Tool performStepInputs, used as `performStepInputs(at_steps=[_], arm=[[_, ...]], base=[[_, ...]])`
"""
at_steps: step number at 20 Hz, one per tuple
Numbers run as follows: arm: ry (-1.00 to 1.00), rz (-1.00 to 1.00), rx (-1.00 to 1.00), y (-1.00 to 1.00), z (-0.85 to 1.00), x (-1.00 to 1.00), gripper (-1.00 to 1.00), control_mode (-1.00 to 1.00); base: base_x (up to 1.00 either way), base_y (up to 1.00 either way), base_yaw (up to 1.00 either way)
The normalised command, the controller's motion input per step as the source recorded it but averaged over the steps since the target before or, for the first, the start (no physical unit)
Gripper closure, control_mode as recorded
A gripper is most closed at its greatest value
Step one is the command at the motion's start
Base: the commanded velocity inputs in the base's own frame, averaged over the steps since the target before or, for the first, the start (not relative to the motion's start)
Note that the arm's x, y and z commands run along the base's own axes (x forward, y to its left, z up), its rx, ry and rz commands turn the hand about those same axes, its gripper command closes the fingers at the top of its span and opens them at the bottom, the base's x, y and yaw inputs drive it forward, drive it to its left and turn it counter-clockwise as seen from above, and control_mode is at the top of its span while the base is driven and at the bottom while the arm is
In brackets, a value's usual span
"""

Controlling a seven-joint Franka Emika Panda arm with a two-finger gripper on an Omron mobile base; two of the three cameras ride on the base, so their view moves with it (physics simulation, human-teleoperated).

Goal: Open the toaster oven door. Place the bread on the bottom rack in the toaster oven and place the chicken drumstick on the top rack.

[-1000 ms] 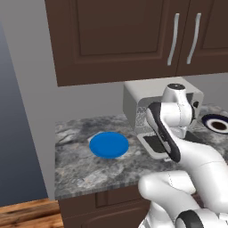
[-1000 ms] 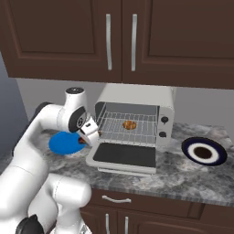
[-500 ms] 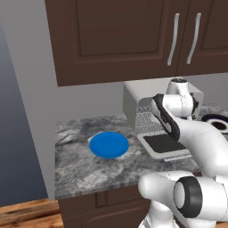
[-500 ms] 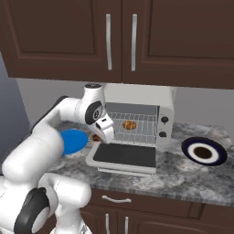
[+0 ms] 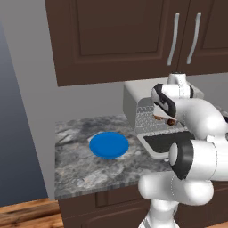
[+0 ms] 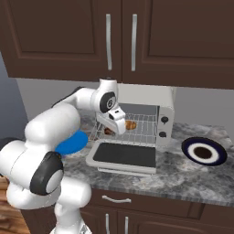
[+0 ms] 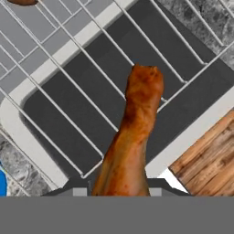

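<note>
Swung in from beside the blue plate (image 5: 109,145) to the mouth of the toaster oven (image 6: 137,119), over the dropped toaster oven door (image 6: 124,155). Gripper (image 6: 117,128) part-closed on the chicken drumstick (image 7: 132,137), hanging above wire bars. Bread (image 6: 130,124) already lying inside on a rack. Probably only the top rack placement left.

Both base views look forward at the toaster oven (image 5: 147,111) (image 6: 146,114) from opposite sides; hand view looks closely down on its open door (image 7: 68,91).
</note>
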Motion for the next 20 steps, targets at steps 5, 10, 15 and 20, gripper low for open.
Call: performStepInputs(at_steps=[5,10,15,20], arm=[[0.0,0.0,0.0,-0.14,-0.21,0.34,1.0,-1.0],[0.0,0.0,0.0,-0.14,-0.27,0.22,1.0,-1.0],[-0.03,0.03,0.0,-0.12,-0.18,0.17,1.0,-1.0],[-0.01,0.03,0.0,-0.12,-0.16,0.18,1.0,-1.0]], base=[[0.0,0.0,0.0],[0.0,0.0,0.0],[0.0,0.0,0.0],[0.0,0.0,0.0]])
